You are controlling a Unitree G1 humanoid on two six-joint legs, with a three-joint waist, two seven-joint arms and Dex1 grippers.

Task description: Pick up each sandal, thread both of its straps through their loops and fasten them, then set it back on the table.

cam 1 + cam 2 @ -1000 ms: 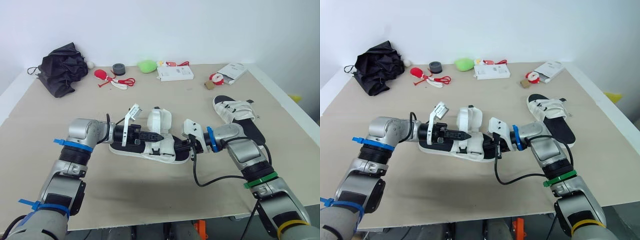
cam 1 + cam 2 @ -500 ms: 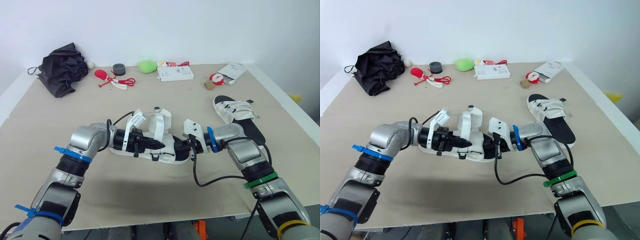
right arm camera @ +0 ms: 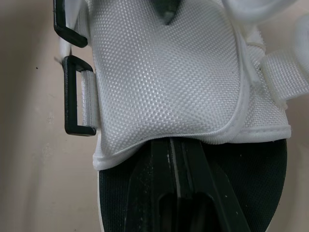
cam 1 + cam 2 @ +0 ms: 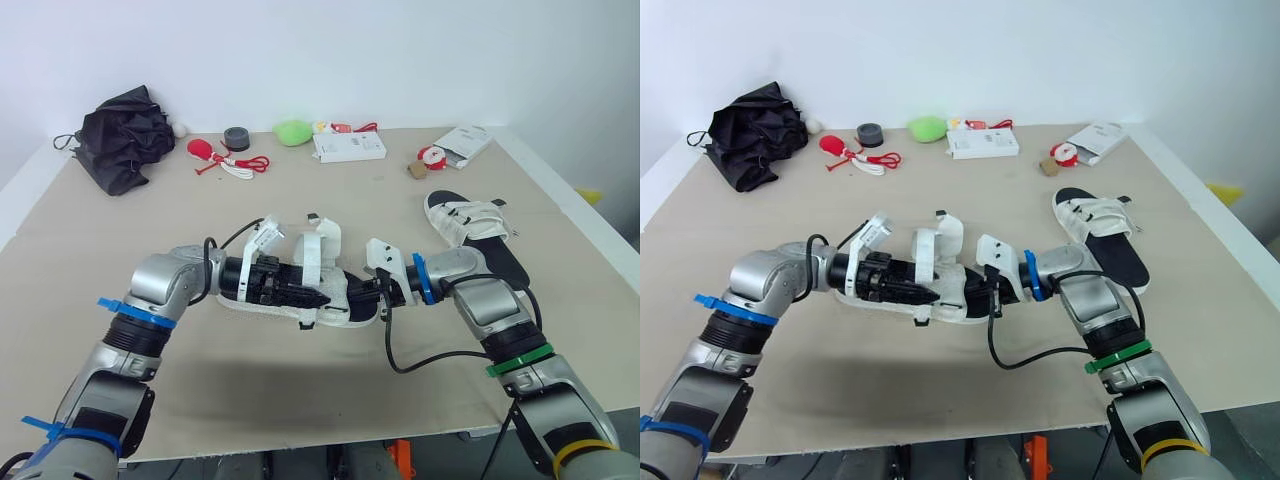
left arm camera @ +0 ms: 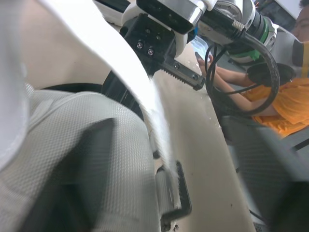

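Subject sandal [image 4: 322, 268] lies near the middle of the table [image 4: 300, 400], lengthwise between the two grippers, white upper facing up. One strap stands up in an arch over the footbed.

Left gripper [image 4: 308, 297] reaches in from the robot's left and is over the top of the white upper. Its fingers are spread, and the wrist view is partly blocked at close range by white mesh.

Right gripper [image 4: 365, 292] meets the sandal's opposite end. In its wrist view the two black fingers [image 3: 166, 164] are pressed together with only a thin seam between them. They lie along the black footbed, tips slid under the edge of the white mesh upper – what the tips touch there is hidden. Two black loops [image 3: 77, 104] hang at the side of the upper, one carrying a short white tab.

Second sandal [image 4: 478, 238] rests flat on the table well to the robot's right, apart from both grippers.

Along the far edge lie a black bundle of fabric [image 4: 122, 135], a grey roll [image 4: 237, 137], a green object [image 4: 294, 132] and a white box [image 4: 350, 147] – all well clear of the work area.
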